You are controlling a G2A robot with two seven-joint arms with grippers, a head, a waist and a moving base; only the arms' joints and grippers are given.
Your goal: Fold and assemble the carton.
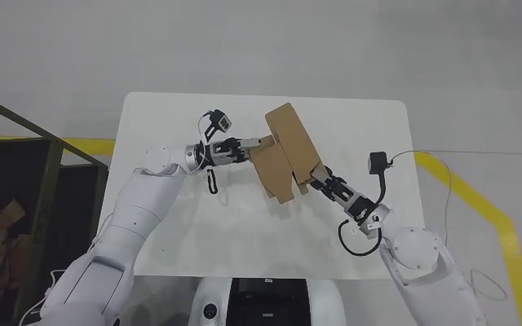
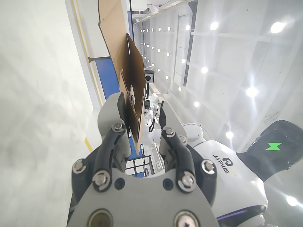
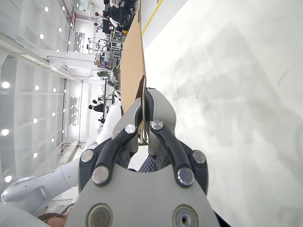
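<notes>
A flat brown carton [image 1: 287,148] is held up over the middle of the white table [image 1: 163,122]. My left gripper [image 1: 254,147] is at its left edge. In the left wrist view the left gripper [image 2: 142,109] is open, and a carton flap [image 2: 132,83] stands between its fingers, lying against one finger [image 2: 120,106] with a gap to the other. My right gripper [image 1: 312,177] is at the carton's near right corner. In the right wrist view the right gripper [image 3: 143,95] is shut on the carton's edge [image 3: 132,62].
A dark metal rack [image 1: 33,163] with cardboard scraps stands off the table's left side. A yellow floor line [image 1: 461,187] runs past the right side. The table has bare room on both sides of the carton and along its front edge.
</notes>
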